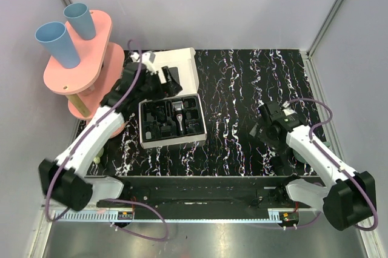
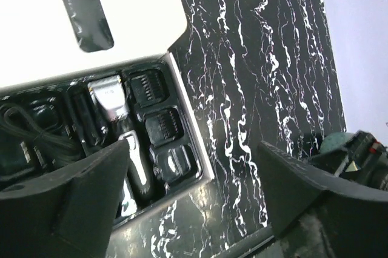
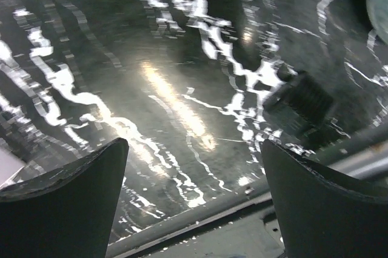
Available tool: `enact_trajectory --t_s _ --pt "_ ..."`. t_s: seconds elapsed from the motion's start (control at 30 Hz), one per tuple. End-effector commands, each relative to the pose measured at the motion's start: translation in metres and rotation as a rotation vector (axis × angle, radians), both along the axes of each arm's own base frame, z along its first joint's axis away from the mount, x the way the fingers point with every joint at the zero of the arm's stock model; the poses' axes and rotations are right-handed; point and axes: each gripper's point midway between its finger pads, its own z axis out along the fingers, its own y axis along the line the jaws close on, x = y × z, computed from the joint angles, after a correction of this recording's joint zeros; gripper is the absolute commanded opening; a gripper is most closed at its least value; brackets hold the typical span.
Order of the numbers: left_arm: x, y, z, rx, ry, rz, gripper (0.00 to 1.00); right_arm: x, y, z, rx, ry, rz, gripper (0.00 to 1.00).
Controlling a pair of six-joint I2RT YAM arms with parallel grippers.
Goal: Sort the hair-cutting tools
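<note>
Overhead, the white box [image 1: 176, 142] lies toward 9 o'clock of the black marbled table [image 1: 242, 88]. Its lid [image 1: 187, 65] is thrown back toward 12 o'clock and its black tray [image 1: 154, 119] faces up. The left gripper [image 1: 171, 82] hangs above the lid, just off the tray's 12 o'clock edge. In its wrist view both fingers [image 2: 66, 203] stand wide apart with nothing between them. That view looks down into the tray, where the clipper [image 2: 136, 168] lies in its long slot with its grey head [image 2: 110, 97] pointing toward the lid. At the clipper's 3 o'clock, three comb pieces [image 2: 163, 126] sit one per pocket in a column along the tray's edge. At its 9 o'clock a dark cable [image 2: 33, 140] is coiled in another pocket. The right gripper [image 3: 193, 143] hovers low over bare table at about 3 o'clock from the box and well apart from it. Its fingers [image 3: 330, 194] are also spread and hold nothing. One loose comb piece [image 3: 300, 103] lies on the table toward 3 o'clock in the right wrist view, clear of both fingers. A teal bowl [image 2: 336, 143] shows partly behind the right arm. Off the table's 10 o'clock corner stands a pink stand [image 1: 91, 58] with two blue cups [image 1: 57, 43] on its top tier.
</note>
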Motion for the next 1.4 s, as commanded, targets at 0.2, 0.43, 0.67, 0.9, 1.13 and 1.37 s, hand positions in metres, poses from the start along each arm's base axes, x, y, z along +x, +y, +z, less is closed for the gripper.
enact_trajectory --t_s 0.2,0.43,0.67,0.9,1.13,1.37 --pt "-0.068 0.084 -0.015 0.219 -0.022 0.197 0.99 -0.038 -0.059 -0.008 -0.099 0.095 -0.397 1.00" --pt "-0.086 0.126 -0.020 0.320 -0.078 0.327 0.99 -0.047 -0.080 -0.008 -0.075 0.106 -0.598 0.95" --pt "-0.082 0.125 -0.007 0.304 -0.118 0.328 0.99 -0.029 -0.080 -0.029 0.060 0.109 -0.717 0.89" --pt "-0.086 0.130 -0.008 0.298 -0.123 0.351 0.99 -0.034 -0.072 -0.066 0.121 0.260 -0.734 0.88" --pt "-0.088 0.131 -0.009 0.293 -0.123 0.362 0.99 -0.030 -0.077 -0.075 0.099 0.244 -0.733 0.85" --pt "-0.087 0.131 -0.011 0.293 -0.115 0.360 0.99 -0.020 -0.087 -0.078 0.059 0.195 -0.738 0.75"
